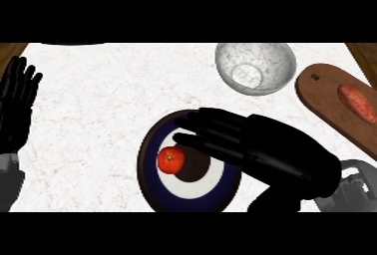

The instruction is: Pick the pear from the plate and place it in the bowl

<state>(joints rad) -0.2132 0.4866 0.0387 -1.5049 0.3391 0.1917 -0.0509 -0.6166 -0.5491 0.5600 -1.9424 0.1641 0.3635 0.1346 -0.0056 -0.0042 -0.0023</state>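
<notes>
In the head view, one of each thing is seen: one round red-orange fruit [171,160], one dark-rimmed round plate [154,191] with a white ring and brown centre, one speckled grey bowl [276,60], one brown wooden cutting board [324,97] bearing one orange-red vegetable [358,103]. The fruit is found on the plate — just left of the right hand [258,144], whose fingers are spread above it, uncurled. The left hand [16,99] is rested open at the left edge.
</notes>
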